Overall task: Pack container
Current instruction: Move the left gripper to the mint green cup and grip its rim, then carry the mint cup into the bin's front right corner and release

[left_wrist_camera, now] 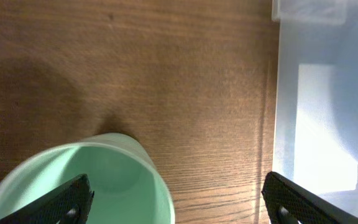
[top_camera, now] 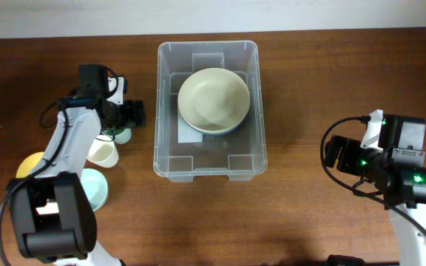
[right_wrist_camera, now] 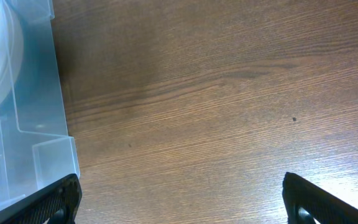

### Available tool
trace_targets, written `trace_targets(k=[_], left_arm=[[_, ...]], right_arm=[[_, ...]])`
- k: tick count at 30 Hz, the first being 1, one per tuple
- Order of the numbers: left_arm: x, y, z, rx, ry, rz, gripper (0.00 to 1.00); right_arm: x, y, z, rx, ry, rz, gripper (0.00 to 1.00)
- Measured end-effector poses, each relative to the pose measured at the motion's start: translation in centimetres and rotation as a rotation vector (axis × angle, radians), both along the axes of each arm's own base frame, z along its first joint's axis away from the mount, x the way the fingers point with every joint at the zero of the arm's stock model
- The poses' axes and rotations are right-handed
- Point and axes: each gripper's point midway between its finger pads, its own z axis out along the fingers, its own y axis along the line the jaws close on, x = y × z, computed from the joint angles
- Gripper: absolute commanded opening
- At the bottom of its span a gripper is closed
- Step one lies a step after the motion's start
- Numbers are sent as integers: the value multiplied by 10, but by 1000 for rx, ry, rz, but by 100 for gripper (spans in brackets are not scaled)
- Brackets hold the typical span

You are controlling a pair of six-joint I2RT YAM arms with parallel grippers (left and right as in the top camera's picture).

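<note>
The clear plastic container (top_camera: pixel 207 159) stands at the table's centre with a cream bowl (top_camera: pixel 214 99) inside it. Its wall shows in the left wrist view (left_wrist_camera: pixel 319 93) and in the right wrist view (right_wrist_camera: pixel 17 112). My left gripper (top_camera: pixel 133 114) is open, left of the container and above a mint green cup (left_wrist_camera: pixel 98 180); one finger hangs over the cup's mouth, the other near the container wall. My right gripper (top_camera: pixel 333 154) is open and empty over bare wood, well right of the container.
Left of the container stand a white cup (top_camera: pixel 102 153), a light blue bowl (top_camera: pixel 93 187) and a yellow bowl (top_camera: pixel 29 164), close under the left arm.
</note>
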Motion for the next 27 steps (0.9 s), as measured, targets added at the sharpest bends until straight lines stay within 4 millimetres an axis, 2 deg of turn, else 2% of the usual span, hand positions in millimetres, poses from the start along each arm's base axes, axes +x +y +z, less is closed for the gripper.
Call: trace_targets(k=[1, 4, 8, 13, 16, 23, 25, 27], left_arm=[[-1, -2, -5, -1, 13, -5, 81], [-2, -6, -16, -5, 42, -7, 63], [-4, -9, -28, -5, 73, -12, 29], [-4, -7, -29, 8, 74, -4, 14], [-4, -4, -29, 25, 72, 2, 1], [12, 4, -11, 65, 27, 19, 1], [21, 4, 7, 68, 3, 20, 1], [37, 3, 38, 72, -48, 19, 1]], right_arm=[[0, 0, 0, 0, 0, 0, 99], [0, 0, 0, 0, 0, 0, 99], [0, 0, 0, 0, 0, 0, 99], [0, 0, 0, 0, 0, 0, 99], [0, 0, 0, 0, 0, 0, 99], [0, 0, 0, 0, 0, 0, 99], [0, 0, 0, 0, -1, 0, 99], [0, 0, 0, 0, 0, 0, 99]])
